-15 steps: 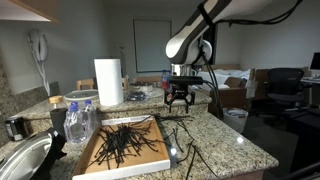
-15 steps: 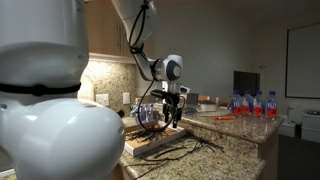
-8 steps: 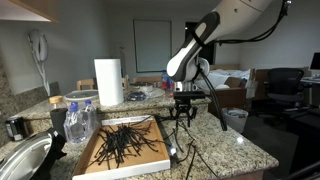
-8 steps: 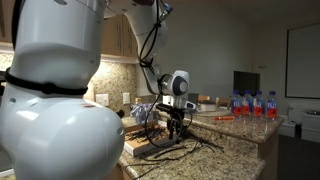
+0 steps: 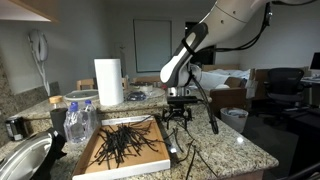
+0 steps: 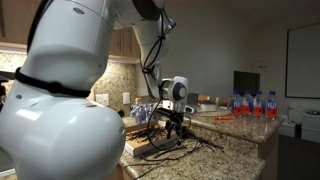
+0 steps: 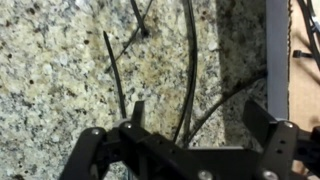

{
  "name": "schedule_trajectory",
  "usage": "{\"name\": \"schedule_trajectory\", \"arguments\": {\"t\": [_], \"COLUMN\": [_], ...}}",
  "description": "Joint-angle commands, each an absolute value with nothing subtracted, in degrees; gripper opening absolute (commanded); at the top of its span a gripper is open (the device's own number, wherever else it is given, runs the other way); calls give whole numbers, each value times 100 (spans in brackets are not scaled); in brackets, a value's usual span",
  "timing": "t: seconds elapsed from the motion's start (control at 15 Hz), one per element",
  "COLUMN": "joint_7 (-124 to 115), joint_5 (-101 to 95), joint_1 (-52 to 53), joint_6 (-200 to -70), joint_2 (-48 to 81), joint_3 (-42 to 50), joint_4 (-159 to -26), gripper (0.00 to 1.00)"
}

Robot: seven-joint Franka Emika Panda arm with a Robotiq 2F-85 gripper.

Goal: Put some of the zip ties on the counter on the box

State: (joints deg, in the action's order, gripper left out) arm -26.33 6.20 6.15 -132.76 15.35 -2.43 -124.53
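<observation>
The box (image 5: 140,158) is a shallow tan tray with a white rim, and a heap of black zip ties (image 5: 122,142) lies on it. More zip ties (image 5: 190,152) lie loose on the speckled granite counter (image 5: 235,148) beside the box. My gripper (image 5: 178,119) hangs low over these loose ties, just off the box's corner, also seen at gripper (image 6: 175,128). In the wrist view the gripper (image 7: 200,116) is open. Its fingers (image 7: 263,118) straddle two long zip ties (image 7: 190,70) on the counter (image 7: 70,60). The box rim (image 7: 278,50) runs along the right edge.
A white paper towel roll (image 5: 108,82) stands behind the box. Plastic water bottles (image 5: 80,120) and a metal bowl (image 5: 22,160) sit beside the box, away from the gripper. More bottles (image 6: 251,103) stand at the counter's far end. The robot's white body (image 6: 55,110) fills the foreground.
The gripper has come down towards the counter next to the box. Its jaws spread wider over the loose ties.
</observation>
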Motion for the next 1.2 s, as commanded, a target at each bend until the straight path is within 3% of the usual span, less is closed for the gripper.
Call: {"name": "schedule_trajectory", "arguments": {"t": [0.0,0.13,0.2,0.27,0.47,0.53,0.6,0.67,0.73,0.87,1.07,1.13], "joint_7": [-2757,-2793,-2810,-2824,-2852,-2857,-2856,-2852,-2840,-2836,-2849,-2855], "joint_5": [664,698,700,695,704,716,739,763,795,815,797,795], "joint_1": [568,548,555,564,594,603,606,607,606,628,652,656], "joint_6": [-13263,-13230,-13217,-13201,-13164,-13180,-13188,-13140,-13155,-13171,-13151,-13141], "joint_2": [1933,2144,2243,2340,2569,2624,2667,2670,2663,2677,2746,2769], "joint_3": [-74,27,70,104,154,151,142,130,118,105,99,98], "joint_4": [-11974,-11776,-11693,-11616,-11439,-11404,-11366,-11318,-11306,-11271,-11190,-11171], "gripper": [100,100,95,74,53,52,73,85,86,98,100,72]}}
